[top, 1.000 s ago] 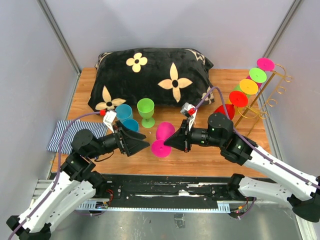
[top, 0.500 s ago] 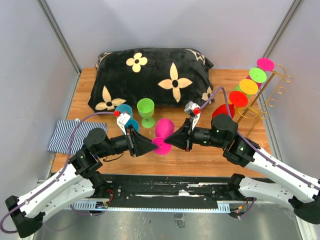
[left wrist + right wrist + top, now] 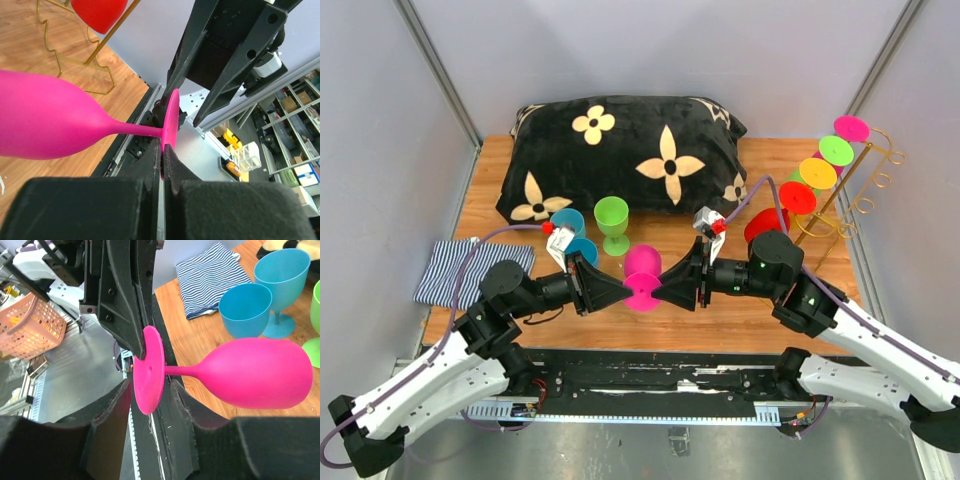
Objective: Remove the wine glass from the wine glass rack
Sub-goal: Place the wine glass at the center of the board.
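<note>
While handing over above the near middle of the surface (image 3: 740, 315), well apart from the rack (image 3: 865, 207) at far right: pinching the foot of the pink wine glass (image 3: 642, 272) with left gripper (image 3: 163, 155), right gripper (image 3: 150, 390) spread around it. Next, probably: close right gripper on the foot.

wooden table (image 3: 765, 160): pillow (image 3: 620, 150), striped cloth (image 3: 445, 265), teal goblets (image 3: 568, 222), green goblet (image 3: 612, 215), seemingly wine glass rack (image 3: 111, 33)

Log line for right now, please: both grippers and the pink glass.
left gripper: shut on pink wine glass foot | right gripper: open, jaws either side of foot | glass: held sideways, midair
</note>
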